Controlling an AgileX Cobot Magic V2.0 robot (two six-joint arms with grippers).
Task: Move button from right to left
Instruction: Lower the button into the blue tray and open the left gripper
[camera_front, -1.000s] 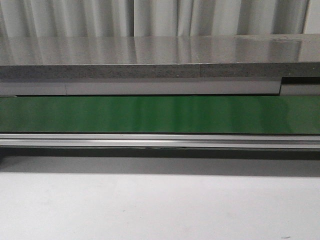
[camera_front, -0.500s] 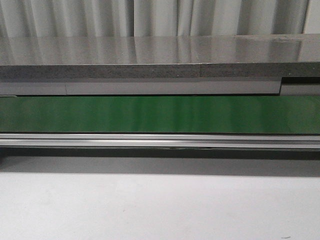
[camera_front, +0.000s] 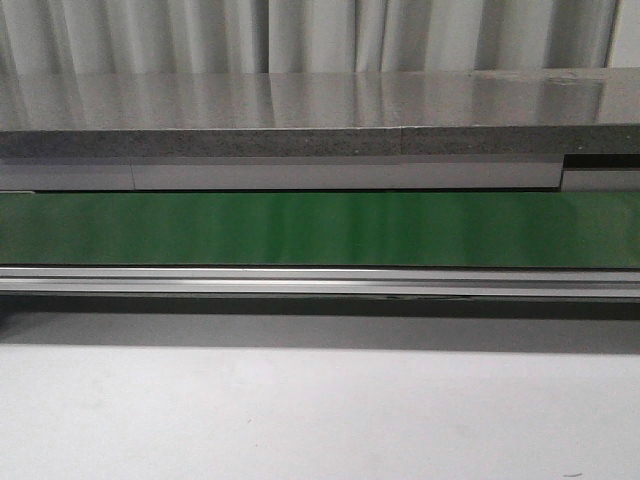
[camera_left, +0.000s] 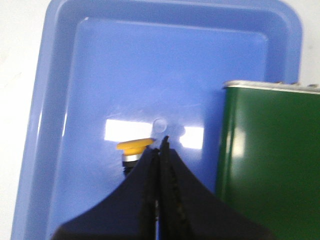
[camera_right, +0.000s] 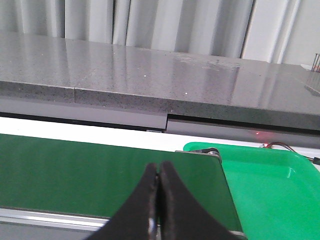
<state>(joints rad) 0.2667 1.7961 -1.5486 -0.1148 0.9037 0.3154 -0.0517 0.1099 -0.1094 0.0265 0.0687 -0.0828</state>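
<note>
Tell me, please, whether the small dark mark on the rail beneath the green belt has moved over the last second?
Yes. In the front view the dark mark has slid rightward along the metal rail, judged against the fixed stone counter behind the green belt.

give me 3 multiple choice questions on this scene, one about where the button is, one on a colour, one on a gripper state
1. Where does the button lie?
A. on the green belt
B. in the blue tray
C. in the green tray

2. What colour is the tray beside the belt's end in the right wrist view?
A. green
B. red
C. white

3. How do the right gripper's fingers stand?
A. wide open
B. closed together, holding nothing
C. clamped on the button

Answers:
1 B, the yellow cap sits on the floor of the blue tray, next to the green belt.
2 A, the green tray shows there.
3 B, the right gripper has its fingers touching with nothing between them.
</note>
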